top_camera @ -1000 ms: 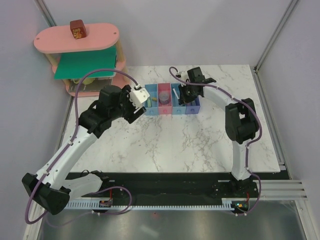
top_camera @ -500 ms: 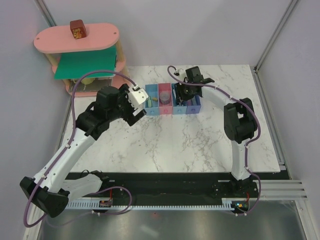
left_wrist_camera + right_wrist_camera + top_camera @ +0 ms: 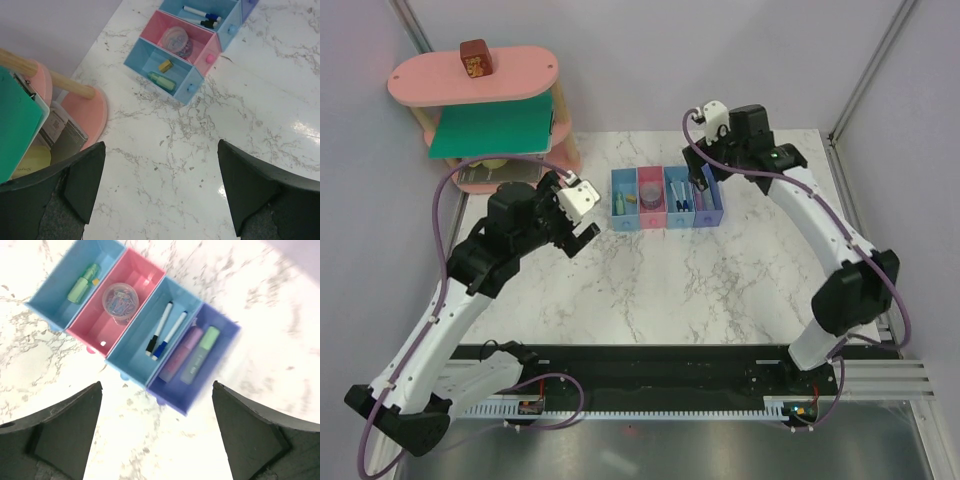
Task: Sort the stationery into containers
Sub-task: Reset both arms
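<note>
Overhead, the row of four joined bins (image 3: 665, 198) sits in the upper middle of the marble table (image 3: 650, 290), with both arms clear of it. The left claw (image 3: 161, 155) is spread wide with nothing between its fingers, hanging over bare marble to the lower left of the row. The right claw (image 3: 156, 390) is released and empty too, looking down at a slant on the bins.

And the goods are all in! A green bar (image 3: 82, 282) and a tiny tan piece (image 3: 166, 65) lie in the light blue bin at the left end. The clear round box (image 3: 120, 301) is in the pink one, and two pens (image 3: 165, 330) lie side by side in the next blue. A lilac bar (image 3: 181, 354) and a mint bar (image 3: 201, 354) share the darker end bin. No piece shows outside the row, so the sorting looks about finished.

If anything needs shifting, the pens are light and smooth and will roll, so pinch them mid-barrel. The bars look stiff, so take them across the narrow width. The round box looks slick; grip it gently across its diameter.
</note>
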`<act>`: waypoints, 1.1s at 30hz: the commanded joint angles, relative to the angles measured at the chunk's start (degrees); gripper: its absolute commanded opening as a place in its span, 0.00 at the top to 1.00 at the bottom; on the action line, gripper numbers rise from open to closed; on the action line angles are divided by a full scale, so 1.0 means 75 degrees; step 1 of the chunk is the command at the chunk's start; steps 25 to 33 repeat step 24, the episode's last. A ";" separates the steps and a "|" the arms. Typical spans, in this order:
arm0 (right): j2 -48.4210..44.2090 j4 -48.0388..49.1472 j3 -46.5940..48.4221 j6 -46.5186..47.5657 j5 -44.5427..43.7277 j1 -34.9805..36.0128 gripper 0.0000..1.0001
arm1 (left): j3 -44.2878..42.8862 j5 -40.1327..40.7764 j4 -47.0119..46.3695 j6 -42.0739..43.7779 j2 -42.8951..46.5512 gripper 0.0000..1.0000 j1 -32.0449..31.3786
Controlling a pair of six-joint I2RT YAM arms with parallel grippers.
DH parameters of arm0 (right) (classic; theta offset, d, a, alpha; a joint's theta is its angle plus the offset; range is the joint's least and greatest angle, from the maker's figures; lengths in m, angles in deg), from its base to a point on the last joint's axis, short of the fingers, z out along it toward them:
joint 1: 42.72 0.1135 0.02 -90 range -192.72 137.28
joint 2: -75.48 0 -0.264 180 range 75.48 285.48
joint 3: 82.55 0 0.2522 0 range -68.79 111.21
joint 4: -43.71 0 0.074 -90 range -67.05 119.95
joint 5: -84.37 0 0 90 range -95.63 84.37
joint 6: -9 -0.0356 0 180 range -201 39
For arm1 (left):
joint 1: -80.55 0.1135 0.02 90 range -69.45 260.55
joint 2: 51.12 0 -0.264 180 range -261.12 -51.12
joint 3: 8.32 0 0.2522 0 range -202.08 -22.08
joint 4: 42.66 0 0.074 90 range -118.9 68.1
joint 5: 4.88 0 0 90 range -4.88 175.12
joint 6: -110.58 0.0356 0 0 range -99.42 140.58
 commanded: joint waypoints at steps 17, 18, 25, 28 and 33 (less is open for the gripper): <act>-0.5978 -0.1110 -0.4135 0.1214 -0.1227 -0.0192 0.02 | 0.1497 -0.1269 0.0341 -0.2004 0.1922 0.00 0.0766; -0.6036 -0.1110 -0.4112 0.1214 -0.1216 -0.0180 0.02 | 0.1521 -0.1257 0.0329 -0.2015 0.1945 0.00 0.0801; -0.5990 -0.1122 -0.4006 0.1132 -0.1145 -0.0180 0.02 | 0.1557 -0.1257 0.0294 -0.2004 0.1946 0.00 0.0860; -0.5990 -0.1122 -0.4006 0.1132 -0.1145 -0.0180 0.02 | 0.1557 -0.1257 0.0294 -0.2004 0.1946 0.00 0.0860; -0.5990 -0.1122 -0.4006 0.1132 -0.1145 -0.0180 0.02 | 0.1557 -0.1257 0.0294 -0.2004 0.1946 0.00 0.0860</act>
